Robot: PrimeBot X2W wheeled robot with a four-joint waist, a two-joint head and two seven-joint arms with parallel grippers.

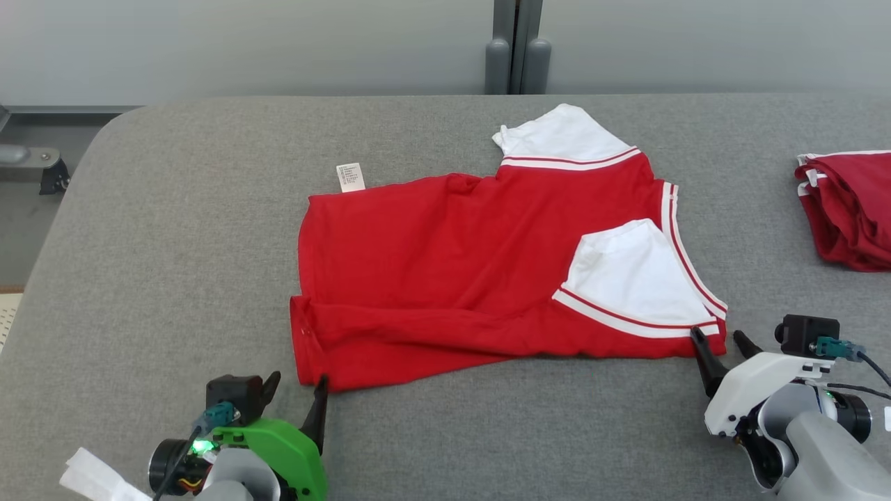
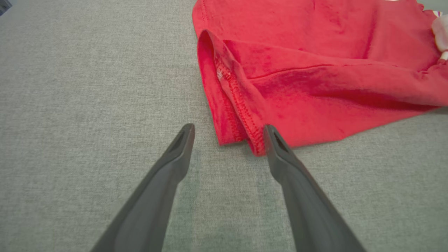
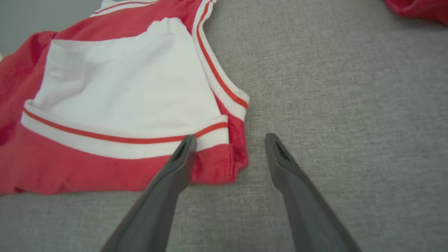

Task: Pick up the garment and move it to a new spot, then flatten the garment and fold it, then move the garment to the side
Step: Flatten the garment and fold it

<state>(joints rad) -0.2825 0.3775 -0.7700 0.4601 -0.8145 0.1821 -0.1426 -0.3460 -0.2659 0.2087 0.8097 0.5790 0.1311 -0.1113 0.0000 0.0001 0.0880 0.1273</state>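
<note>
A red T-shirt with white, red-striped sleeves (image 1: 473, 271) lies spread on the grey table (image 1: 174, 243), its near hem folded over and a white label sticking out at the far left. My left gripper (image 1: 298, 390) stands open at the shirt's near left corner (image 2: 245, 133), which sits between the fingertips (image 2: 183, 138). My right gripper (image 1: 717, 342) is open at the near right corner (image 3: 224, 164), just below the white sleeve (image 3: 122, 91). Neither holds any cloth.
A second red garment (image 1: 849, 209) lies bunched at the table's right edge. A white scrap of paper (image 1: 97, 476) shows beside my left arm. Beyond the table's rounded far left corner are the floor and a grey wall.
</note>
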